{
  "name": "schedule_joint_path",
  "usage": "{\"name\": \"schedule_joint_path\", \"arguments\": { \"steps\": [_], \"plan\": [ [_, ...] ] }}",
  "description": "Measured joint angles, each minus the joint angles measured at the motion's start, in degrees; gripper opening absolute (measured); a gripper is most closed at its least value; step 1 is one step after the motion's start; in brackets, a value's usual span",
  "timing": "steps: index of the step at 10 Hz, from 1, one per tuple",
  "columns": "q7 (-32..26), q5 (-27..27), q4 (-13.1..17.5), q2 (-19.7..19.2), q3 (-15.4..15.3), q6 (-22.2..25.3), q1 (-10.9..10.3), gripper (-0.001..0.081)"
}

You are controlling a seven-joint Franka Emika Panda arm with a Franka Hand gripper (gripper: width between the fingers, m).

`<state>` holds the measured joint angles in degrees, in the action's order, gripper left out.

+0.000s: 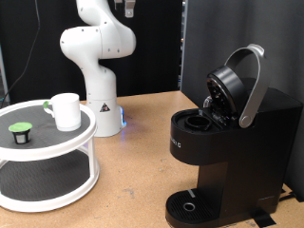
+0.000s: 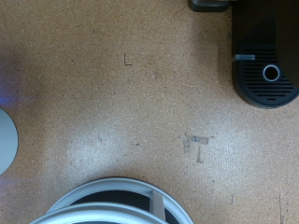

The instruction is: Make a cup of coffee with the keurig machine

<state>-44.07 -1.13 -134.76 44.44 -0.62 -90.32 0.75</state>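
A wide wooden table point(image 1: 142, 123) of light brown particle board fills the lower part of the exterior view, and behind it hangs a dark curtain point(image 1: 204, 43) that closes the room at the back. In the wrist view the same board point(image 2: 121, 103) shows a speckled grain with some small dark marks and stains.

The white robot arm point(image 1: 95, 47) stands on its base at the far side of the table, near the exterior view's top, and it rises out of the picture. The gripper itself does not show in any view, so I cannot tell if the claw is wide or narrow.

The keurig machine point(image 1: 233, 142) is at the exterior view's right, black and boxy. Its lid with the silver-grey handle band is lifted up, and the pod chamber under it is exposed. In the wrist view its round drip base point(image 2: 266, 75) appears from above.

At the exterior view's left stands a white two-level round shelf point(image 1: 43, 180). On its upper level is the cup point(image 1: 66, 110), upright, with its handle to the exterior view's left. Near it, on the same level but apart, is a small dark pod with a green top point(image 1: 20, 133).
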Motion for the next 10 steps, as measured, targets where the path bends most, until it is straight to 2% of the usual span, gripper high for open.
{"name": "schedule_joint_path", "arguments": {
  "steps": [2,3,7,8,10],
  "plan": [
    [-0.2,-0.1,0.1,0.0,0.8,-0.6,0.0,0.0806],
    [-1.6,0.0,0.3,0.1,2.5,-0.7,0.2,0.0806],
    [-14.8,6.3,3.1,-0.1,9.7,3.7,0.9,0.0806],
    [-16.4,6.9,4.1,-0.7,10.3,4.8,1.0,0.0806],
    [-18.0,6.8,3.7,-0.6,10.6,4.6,1.0,0.0806]
  ]
}}
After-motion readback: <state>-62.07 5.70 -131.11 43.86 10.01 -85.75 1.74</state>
